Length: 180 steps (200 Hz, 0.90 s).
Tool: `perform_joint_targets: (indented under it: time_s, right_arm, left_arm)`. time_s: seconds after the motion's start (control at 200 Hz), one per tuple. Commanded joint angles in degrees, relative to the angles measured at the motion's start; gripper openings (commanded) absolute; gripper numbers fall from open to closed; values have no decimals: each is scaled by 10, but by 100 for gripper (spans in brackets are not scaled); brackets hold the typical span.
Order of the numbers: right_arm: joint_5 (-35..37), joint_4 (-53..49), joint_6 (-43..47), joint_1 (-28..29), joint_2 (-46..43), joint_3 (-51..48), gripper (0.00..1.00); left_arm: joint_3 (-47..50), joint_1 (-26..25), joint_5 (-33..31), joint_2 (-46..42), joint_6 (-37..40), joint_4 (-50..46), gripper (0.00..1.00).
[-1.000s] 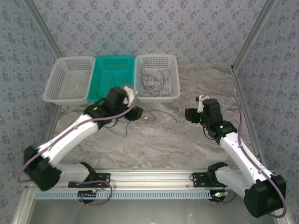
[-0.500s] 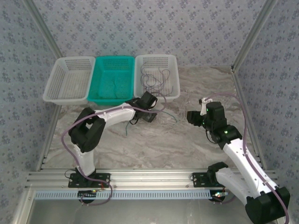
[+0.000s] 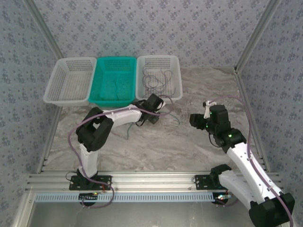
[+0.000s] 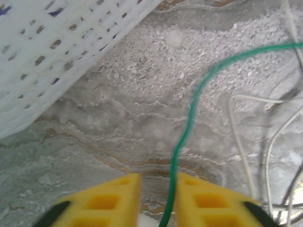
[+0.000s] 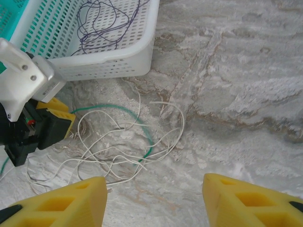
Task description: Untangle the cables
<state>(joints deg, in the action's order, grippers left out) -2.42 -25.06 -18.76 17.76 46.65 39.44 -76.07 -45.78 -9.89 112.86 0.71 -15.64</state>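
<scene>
Marble-patterned grey tabletop carries the whole job, with the white perforated plastic basket at its far side. That basket is my first worry. My left hand works just beside its wall, and a careless lift or swing could knock or shove it.

My left hand is low over the tabletop. Its yellow fingers are parted by only a narrow gap, and the thin green cable runs down between them, not yet pinched as far as I can judge. My right hand hangs spread wide, holding nothing, near the tangle but apart from it.

The green cable threads through the loose loops of thin white cables lying on the tabletop in front of the basket. Thin dark cables lie inside the basket.

If I close and pull the green cable, the white loops are likely to drag along or cinch tighter, because nothing pins them down. So fine a wire could also slip from my fingers, or sit off-centre and be missed as they close. A long pull might snag on the basket's edge.
</scene>
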Motion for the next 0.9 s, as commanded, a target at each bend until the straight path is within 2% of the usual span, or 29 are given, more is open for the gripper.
perform_joint_targets:
  time_s: [0.0, 0.095, 0.17, 0.195, 0.24, 0.395, 0.52, 0.54, 0.56, 0.625, 0.725, 0.77, 0.894]
  right_arm:
    - [-18, 26, -54, 4, 21, -27, 61]
    - [-37, 42, -72, 7, 65, -30, 67]
    - [-48, 54, -82, 10, 104, -23, 75]
    - [-54, 61, -83, 11, 118, -20, 86]
    - [-60, 83, -87, 13, 139, -18, 89]
    - [-56, 163, -111, 22, 224, -17, 91]
    - [33, 159, -142, 25, 290, -13, 87]
    - [48, 153, -150, 23, 298, -12, 84]
    - [67, 148, -157, 22, 306, -12, 77]
    - [112, 141, -187, 12, 324, -16, 42]
    - [104, 146, -195, -5, 331, -21, 14]
    - [97, 146, -186, -6, 327, -20, 9]
    - [117, 120, -183, -6, 307, -25, 8]
  left_arm:
    - [4, -6, 39, -24, 14, 3, 11]
    - [16, -11, 62, -55, 23, 9, 0]
    - [19, -16, 63, -80, 28, 2, 0]
    - [20, -18, 63, -87, 31, 0, 0]
    - [22, -22, 61, -101, 34, -3, 0]
    - [20, -36, 54, -142, 48, -24, 0]
    - [14, -39, 27, -181, 46, -46, 0]
    - [14, -39, 17, -189, 46, -50, 0]
    - [12, -38, 7, -195, 46, -54, 0]
    - [8, -39, -22, -221, 55, -68, 0]
    - [1, -39, -71, -249, 76, -96, 0]
    - [-8, -39, -108, -254, 81, -115, 0]
    - [-46, -22, -209, -263, 63, -178, 0]
